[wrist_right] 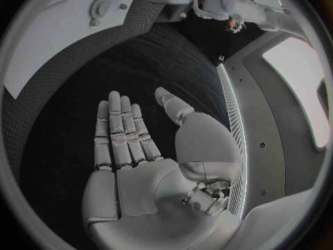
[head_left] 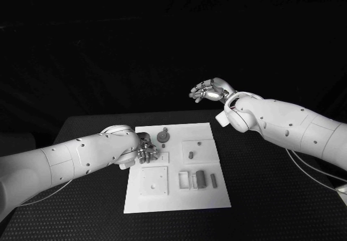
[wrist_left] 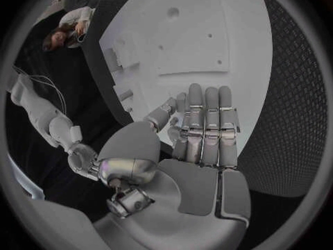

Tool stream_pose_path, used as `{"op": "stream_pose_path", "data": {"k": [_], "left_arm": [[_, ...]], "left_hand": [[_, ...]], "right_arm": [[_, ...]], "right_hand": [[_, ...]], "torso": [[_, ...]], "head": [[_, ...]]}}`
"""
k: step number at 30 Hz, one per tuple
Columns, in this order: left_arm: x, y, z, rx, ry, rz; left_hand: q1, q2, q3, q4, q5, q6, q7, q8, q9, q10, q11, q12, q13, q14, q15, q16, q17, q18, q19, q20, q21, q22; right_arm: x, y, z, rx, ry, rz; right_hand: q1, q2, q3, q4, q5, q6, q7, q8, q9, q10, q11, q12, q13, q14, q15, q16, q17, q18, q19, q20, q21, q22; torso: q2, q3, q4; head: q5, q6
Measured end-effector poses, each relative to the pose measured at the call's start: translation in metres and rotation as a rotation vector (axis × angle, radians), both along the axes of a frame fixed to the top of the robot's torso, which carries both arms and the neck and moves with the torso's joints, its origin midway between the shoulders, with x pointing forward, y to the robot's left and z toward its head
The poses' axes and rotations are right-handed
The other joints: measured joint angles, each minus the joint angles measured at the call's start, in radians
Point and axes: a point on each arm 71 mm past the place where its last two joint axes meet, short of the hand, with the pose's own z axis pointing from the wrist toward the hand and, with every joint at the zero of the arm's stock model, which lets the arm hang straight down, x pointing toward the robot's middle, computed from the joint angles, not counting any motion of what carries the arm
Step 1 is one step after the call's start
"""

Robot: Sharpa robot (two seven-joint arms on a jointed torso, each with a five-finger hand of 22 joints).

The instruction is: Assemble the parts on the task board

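The white task board (head_left: 177, 196) lies in the middle of the black table. On it are a round toothed part (head_left: 163, 135), a small peg (head_left: 191, 155) and several upright block parts (head_left: 200, 177). My left hand (head_left: 147, 150) hangs over the board's left edge, fingers pointing down at it. In the left wrist view that hand (wrist_left: 205, 133) is mostly closed over the board (wrist_left: 229, 16), most likely holding something. My right hand (head_left: 209, 90) is raised beyond the board's far edge. In its wrist view the right hand (wrist_right: 128, 144) is flat and empty, and the round toothed part (wrist_right: 100, 8) lies far off.
A square plate (head_left: 155, 181) with small holes sits in the board's near left area. Block parts (wrist_left: 114, 58) stand along one side of the board in the left wrist view. Black table (head_left: 275, 201) surrounds the board on all sides.
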Motion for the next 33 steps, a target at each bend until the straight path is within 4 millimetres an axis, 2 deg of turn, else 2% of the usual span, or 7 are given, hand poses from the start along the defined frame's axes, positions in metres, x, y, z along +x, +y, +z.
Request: {"op": "stream_pose_path", "data": {"k": [33], "left_arm": [[0.0006, 0.0014, -0.002, 0.008, 0.012, -0.002]], "left_hand": [[-0.002, -0.002, -0.001, 0.0, 0.0, 0.004, 0.004, -0.004, 0.003, 0.002, -0.005, 0.0, 0.004, 0.0, 0.0, 0.004, -0.002, 0.0, 0.0, 0.0, 0.001, 0.003]], "right_arm": [[0.0002, -0.0006, -0.0002, -0.001, 0.002, 0.0]], "right_hand": [[0.0, 0.0, 0.0, 0.0, 0.0, 0.0, 0.0, 0.003, -0.002, 0.005, -0.002, 0.0, -0.003, 0.0, 0.0, -0.008, 0.003, 0.0, 0.0, 0.0, -0.004, 0.0]], "torso": [[0.0, 0.0002, 0.0004]], "head": [[-0.002, -0.008]]}}
